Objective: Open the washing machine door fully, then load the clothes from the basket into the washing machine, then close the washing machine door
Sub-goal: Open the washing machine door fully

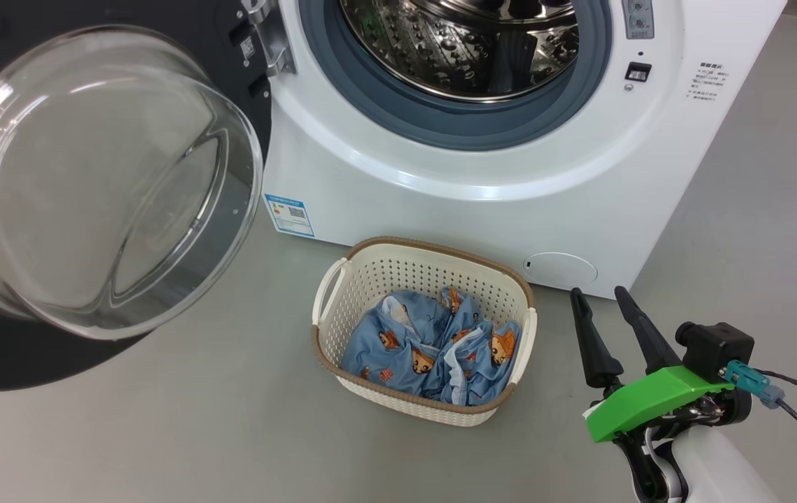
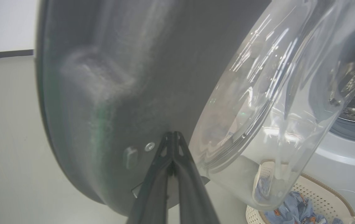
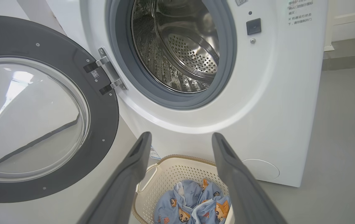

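The washing machine (image 1: 440, 188) stands with its door (image 1: 244, 84) swung open to the left, the clear glass bowl (image 1: 98, 181) bulging toward me and the steel drum (image 3: 180, 46) exposed. On the floor in front sits the basket (image 1: 426, 244) holding the light blue clothes (image 1: 433, 346). My right gripper (image 1: 597, 293) is open and holds nothing, just right of the basket; in its wrist view the gripper (image 3: 181, 135) frames the basket (image 3: 177, 174) and clothes (image 3: 193, 202). My left gripper (image 2: 172, 133) is shut, its tips close against the door's dark inner rim (image 2: 118, 77) beside the glass bowl (image 2: 273, 109).
Grey floor (image 1: 230, 419) spreads around the basket and to the right of the machine. The open door overhangs the floor left of the basket. A blue label (image 1: 289, 215) marks the machine's lower front, and a round cover (image 1: 560, 269) sits near its bottom right.
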Tool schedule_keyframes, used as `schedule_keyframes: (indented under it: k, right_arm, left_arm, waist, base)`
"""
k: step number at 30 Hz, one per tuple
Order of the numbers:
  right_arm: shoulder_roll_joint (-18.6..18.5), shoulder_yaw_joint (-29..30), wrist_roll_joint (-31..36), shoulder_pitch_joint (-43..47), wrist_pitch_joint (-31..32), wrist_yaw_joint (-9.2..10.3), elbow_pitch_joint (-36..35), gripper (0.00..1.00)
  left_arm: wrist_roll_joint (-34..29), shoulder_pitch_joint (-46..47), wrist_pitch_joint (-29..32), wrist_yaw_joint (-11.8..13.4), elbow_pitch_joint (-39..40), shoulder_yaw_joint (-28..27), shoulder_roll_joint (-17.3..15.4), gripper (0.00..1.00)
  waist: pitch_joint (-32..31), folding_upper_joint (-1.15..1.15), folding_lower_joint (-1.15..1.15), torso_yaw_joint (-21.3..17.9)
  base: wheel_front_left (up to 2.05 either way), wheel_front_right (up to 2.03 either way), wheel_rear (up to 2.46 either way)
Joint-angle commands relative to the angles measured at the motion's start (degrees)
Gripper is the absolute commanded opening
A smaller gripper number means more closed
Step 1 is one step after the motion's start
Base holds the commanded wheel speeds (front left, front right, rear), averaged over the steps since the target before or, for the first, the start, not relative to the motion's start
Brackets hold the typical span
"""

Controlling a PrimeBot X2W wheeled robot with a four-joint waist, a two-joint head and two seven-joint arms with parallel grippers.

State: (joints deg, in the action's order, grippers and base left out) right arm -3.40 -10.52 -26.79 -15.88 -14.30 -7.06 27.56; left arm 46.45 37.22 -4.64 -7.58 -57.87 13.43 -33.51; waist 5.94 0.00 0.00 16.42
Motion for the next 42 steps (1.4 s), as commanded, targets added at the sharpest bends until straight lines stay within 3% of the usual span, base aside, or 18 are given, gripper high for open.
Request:
schedule_keyframes:
  k: [1, 14, 15, 17, 18, 20, 21, 28, 42]
  right_arm:
    - [0.5, -0.9, -0.5, -0.4, -0.7, -0.43, -1.4, 1.0]
    - [0.5, -1.2, -1.6, 1.3, -0.7, -0.43, -1.5, 1.0]
    - [0.5, -1.2, -1.8, 1.5, -0.7, -0.43, -1.6, 1.0]
    - [0.5, -1.4, -2.0, 1.8, -0.7, -0.43, -1.6, 1.0]
    - [0.5, -1.4, -2.1, 1.9, -0.7, -0.43, -1.6, 1.0]
    - [0.5, -1.5, -2.2, 2.1, -0.7, -0.43, -1.7, 1.0]
    - [0.5, -1.5, -2.1, 2.1, -0.7, -0.43, -1.7, 1.0]
    - [0.5, -1.6, -1.5, 2.6, -0.7, -0.43, -2.0, 1.0]
    - [-1.0, -2.4, -1.7, 3.7, -0.7, -0.43, -2.6, 1.0]
  left_arm:
    - [0.4, 1.4, -0.9, 0.1, 0.7, -1.6, -4.6, 0.0]
    - [4.6, -4.2, -3.6, 0.1, 6.2, 3.6, -5.7, 0.0]
    - [5.0, -4.6, -4.0, 0.1, 6.7, 3.8, -5.5, 0.07]
    - [5.6, -5.7, -4.9, 0.1, 7.7, 4.1, -5.2, 0.39]
    - [5.9, -6.2, -5.3, 0.1, 8.2, 4.3, -5.1, 0.48]
    - [6.4, -7.3, -6.0, 0.1, 9.2, 4.4, -4.7, 0.92]
    - [6.5, -7.9, -6.5, 0.1, 9.7, 4.5, -4.6, 1.0]
    - [6.9, -12.2, -9.0, 0.9, 16.7, 3.7, -3.0, 1.0]
    - [4.4, -23.3, -10.2, 8.7, 36.3, 3.0, 0.5, 1.0]
  waist:
    - [-0.1, 0.0, 0.0, 0.0]
    - [-2.7, 0.0, 0.0, -1.1]
    - [-2.9, 0.0, 0.0, -1.2]
    - [-3.2, 0.0, 0.0, -1.5]
    - [-3.3, 0.0, 0.0, -1.6]
    - [-3.5, 0.0, 0.0, -2.0]
    - [-3.6, 0.0, 0.0, -2.3]
    - [-4.6, 0.0, 0.0, -4.5]
    - [-6.7, 0.0, 0.0, -10.1]
  base:
    - [0.0, 0.0, 0.0]
    - [0.0, 0.0, 0.0]
    - [0.0, 0.0, 0.0]
    - [0.0, 0.0, 0.0]
    - [0.0, 0.0, 0.0]
    - [0.0, 0.0, 0.0]
    - [0.0, 0.0, 0.0]
    - [0.0, 0.0, 0.0]
    - [0.0, 0.0, 0.0]
